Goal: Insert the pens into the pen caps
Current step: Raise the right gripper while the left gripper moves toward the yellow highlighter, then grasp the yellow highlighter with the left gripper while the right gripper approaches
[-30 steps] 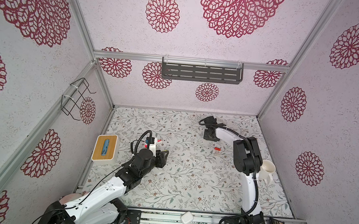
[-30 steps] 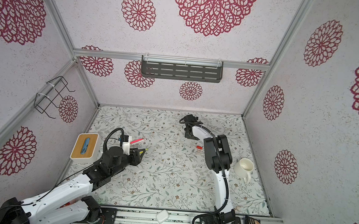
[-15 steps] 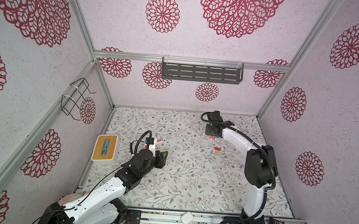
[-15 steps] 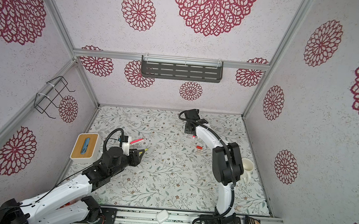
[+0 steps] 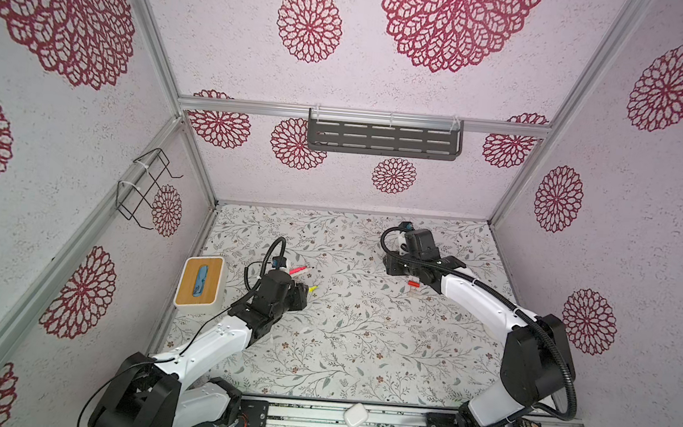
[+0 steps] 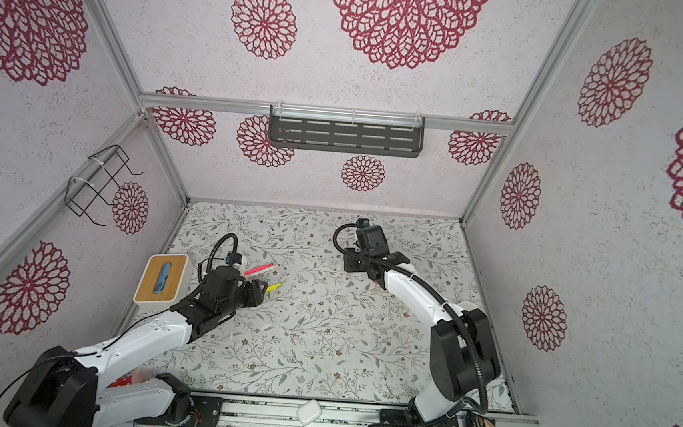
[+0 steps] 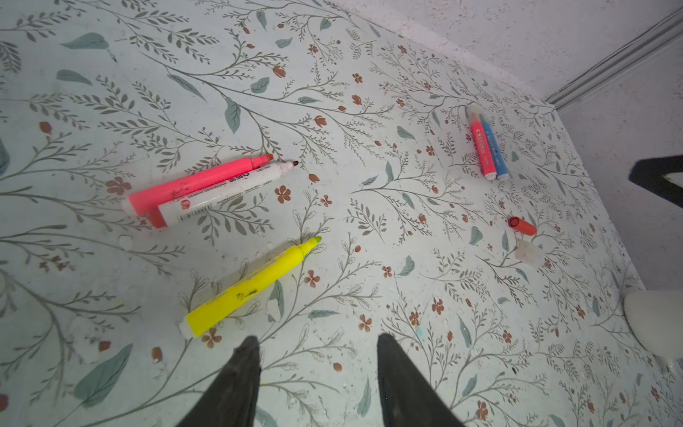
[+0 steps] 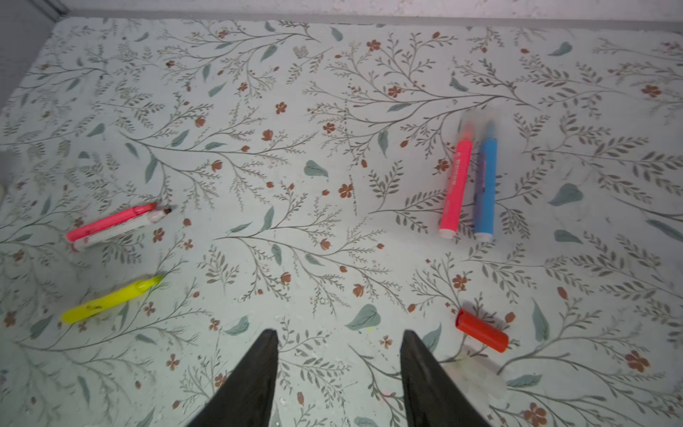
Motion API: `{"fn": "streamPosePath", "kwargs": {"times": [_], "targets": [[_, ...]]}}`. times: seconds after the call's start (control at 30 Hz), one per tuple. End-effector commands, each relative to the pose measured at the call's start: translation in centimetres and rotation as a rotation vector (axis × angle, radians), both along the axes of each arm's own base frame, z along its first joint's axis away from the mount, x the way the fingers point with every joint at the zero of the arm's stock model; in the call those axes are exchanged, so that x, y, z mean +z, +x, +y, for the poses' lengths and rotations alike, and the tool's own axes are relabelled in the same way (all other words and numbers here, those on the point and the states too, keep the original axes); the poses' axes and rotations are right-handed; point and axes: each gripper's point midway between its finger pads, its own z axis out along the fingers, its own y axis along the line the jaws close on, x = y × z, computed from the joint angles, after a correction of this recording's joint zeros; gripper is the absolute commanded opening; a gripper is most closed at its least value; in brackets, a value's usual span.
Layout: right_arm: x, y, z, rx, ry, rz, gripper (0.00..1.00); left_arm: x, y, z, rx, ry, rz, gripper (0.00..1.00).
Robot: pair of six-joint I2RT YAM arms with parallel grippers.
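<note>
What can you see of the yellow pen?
The yellow pen is a slim, glossy plastic marker with worn black print, a pale end plug and a bare yellow-green tip: no cap. It lies flat on the floral table, alone, touching no other pen, just ahead of the open left gripper.

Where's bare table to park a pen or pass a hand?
Free: mid-table between yellow pen and red cap; near strip along the rail. Crowded: pink pen, white marker, yellow pen by left hand; red cap, clear cap by right hand.
</note>
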Motion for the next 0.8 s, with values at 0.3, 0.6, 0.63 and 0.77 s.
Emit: {"fn": "streamPosePath", "kwargs": {"times": [0.3, 0.6, 0.63, 0.77], "targets": [[1.3, -3.8, 1.7, 0.193, 0.125, -0.08, 0.62, -3.3, 2.7, 0.4, 0.0, 0.04, 0.138, 0.53], [-1.2, -5.0, 0.7, 0.177, 0.108, -0.046, 0.63, -5.5, 3.6, 0.9, 0.012, 0.063, 0.203, 0.52], [-1.5, -5.2, 0.6, 0.177, 0.106, -0.04, 0.63, -5.8, 3.6, 0.9, 0.012, 0.066, 0.214, 0.52], [-2.1, -5.4, 0.2, 0.165, 0.102, -0.032, 0.62, -6.9, 3.5, 0.8, 0.006, 0.074, 0.246, 0.51]]}}
